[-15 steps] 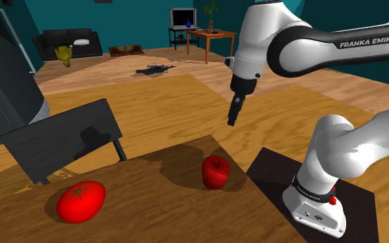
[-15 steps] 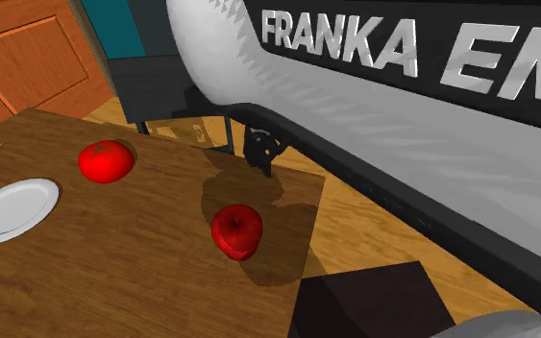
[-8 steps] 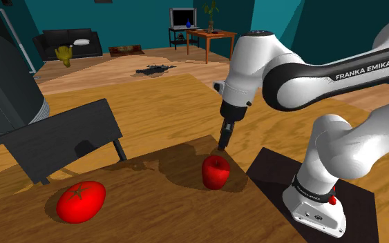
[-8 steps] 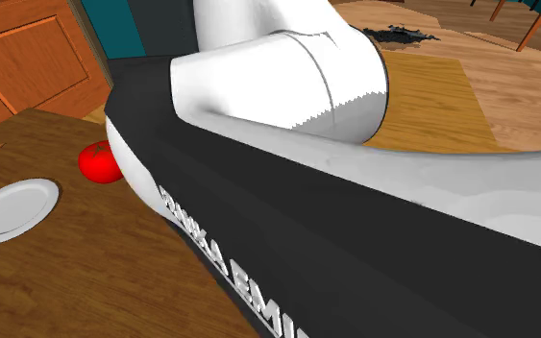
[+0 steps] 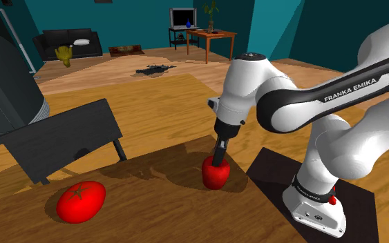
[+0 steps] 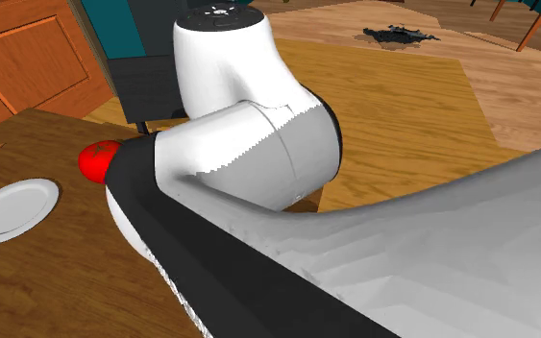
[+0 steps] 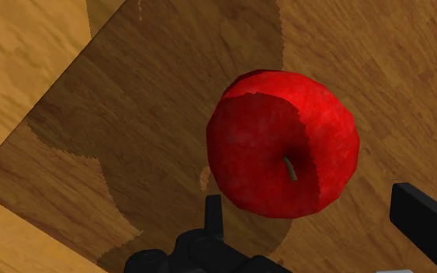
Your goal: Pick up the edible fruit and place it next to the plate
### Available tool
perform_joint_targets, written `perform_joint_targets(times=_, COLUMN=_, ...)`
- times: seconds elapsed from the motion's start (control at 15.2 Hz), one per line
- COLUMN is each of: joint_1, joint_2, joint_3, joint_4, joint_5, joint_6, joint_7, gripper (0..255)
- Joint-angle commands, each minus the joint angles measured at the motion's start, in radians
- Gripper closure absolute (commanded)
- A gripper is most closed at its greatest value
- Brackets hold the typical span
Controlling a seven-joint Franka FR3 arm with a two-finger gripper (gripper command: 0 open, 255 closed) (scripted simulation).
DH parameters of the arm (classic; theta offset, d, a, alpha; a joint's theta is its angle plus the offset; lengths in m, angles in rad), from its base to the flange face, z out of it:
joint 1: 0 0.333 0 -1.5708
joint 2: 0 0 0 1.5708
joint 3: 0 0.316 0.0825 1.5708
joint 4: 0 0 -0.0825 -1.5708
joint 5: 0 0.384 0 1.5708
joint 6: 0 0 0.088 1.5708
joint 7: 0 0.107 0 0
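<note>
A red apple [image 5: 215, 178] sits near the far corner of the brown wooden table [image 5: 158, 207]. My black gripper [image 5: 220, 161] hangs just over its top, pointing down. In the wrist view the apple [image 7: 282, 143], stem dimple showing, lies just ahead of the gripper [image 7: 313, 206]. The fingers [image 7: 214, 215] stand wide apart and open, neither touching the fruit. A red tomato [image 5: 81, 201] with a green star-shaped top lies toward the shoulder view's left. The white plate [image 6: 13, 209] rests on the table at the second exterior view's left, nearer than the tomato [image 6: 93, 161]. There my arm hides the apple.
A dark chair [image 5: 61, 141] stands against the table's far edge. My white base [image 5: 317, 200] sits on the dark stand [image 5: 276, 169] right of the table corner. Wooden floor, a sofa [image 5: 68, 43] and a small table [image 5: 210, 38] lie far behind.
The arm has swung down and toward the table, bringing the open gripper from well above the apple to just over it. In the second exterior view the arm now covers the apple.
</note>
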Motion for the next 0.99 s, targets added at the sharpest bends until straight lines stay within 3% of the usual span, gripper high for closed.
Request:
perform_joint_targets(times=0.0, joint_1=0.000, joint_2=0.020, joint_3=0.007, joint_4=-0.015, joint_5=0.004, joint_6=0.035, joint_7=0.001, gripper=0)
perform_joint_targets(times=0.53, joint_1=0.000, joint_2=0.026, joint_3=0.009, joint_4=-0.019, joint_5=0.005, joint_6=0.045, joint_7=0.001, gripper=0)
perform_joint_targets(times=0.59, joint_1=0.000, joint_2=0.026, joint_3=0.009, joint_4=-0.019, joint_5=0.005, joint_6=0.045, joint_7=0.001, gripper=255)
perform_joint_targets(times=0.92, joint_1=0.000, joint_2=0.026, joint_3=0.009, joint_4=-0.019, joint_5=0.005, joint_6=0.045, joint_7=0.001, gripper=255)
